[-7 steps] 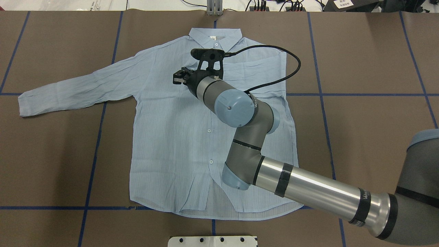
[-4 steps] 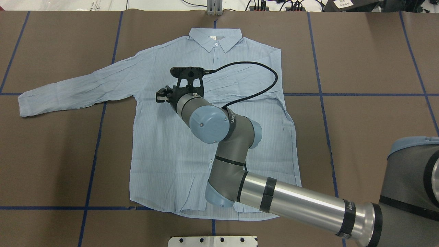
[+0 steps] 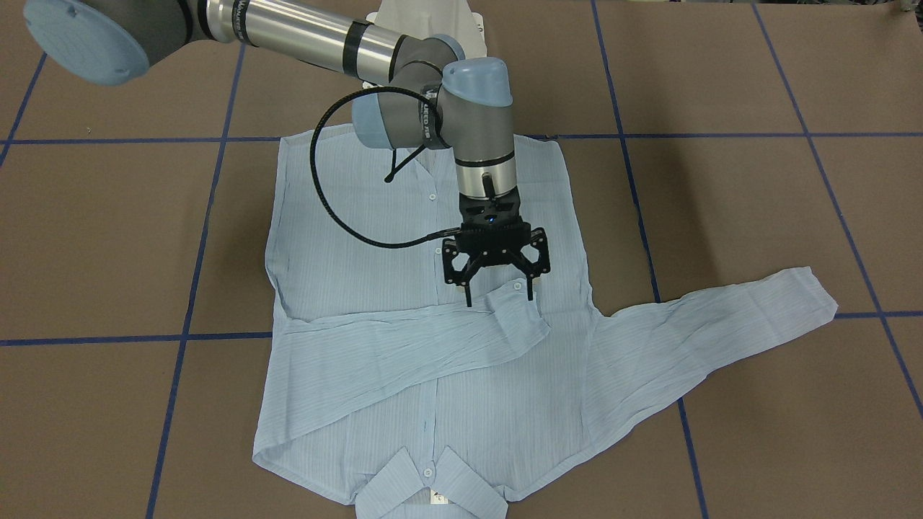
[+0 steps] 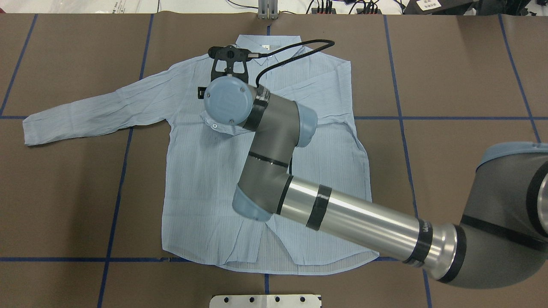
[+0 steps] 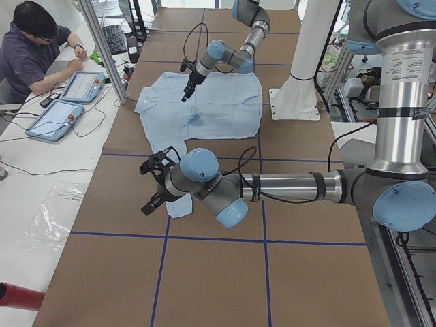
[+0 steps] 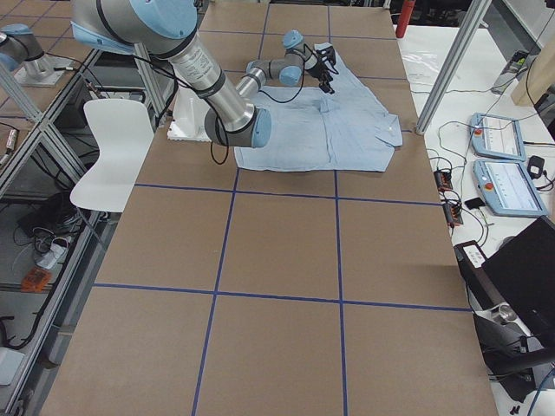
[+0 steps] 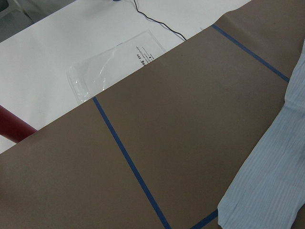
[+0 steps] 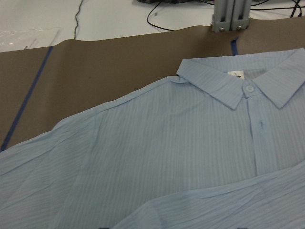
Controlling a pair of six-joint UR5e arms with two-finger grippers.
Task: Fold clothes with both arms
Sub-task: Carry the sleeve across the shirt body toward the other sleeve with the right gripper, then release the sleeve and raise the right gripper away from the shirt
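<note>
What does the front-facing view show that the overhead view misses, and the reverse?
Only front-facing: the right gripper, open, fingertips at the folded sleeve's cuff. Only overhead: the aluminium post beyond the table's far edge; the arm's wrist hides the gripper there. Both: the striped shirt lying flat, one sleeve folded across the chest, the other sleeve outstretched.

The shirt point(image 3: 346, 274) lies flat on the table point(image 3: 108, 252). One sleeve's cuff point(image 3: 519, 321) lies under the right claw point(image 3: 499, 299), on the chest point(image 3: 505, 404). The collar point(image 3: 425, 483) is beyond the claw, the other sleeve point(image 3: 721, 324) to its left.
</note>
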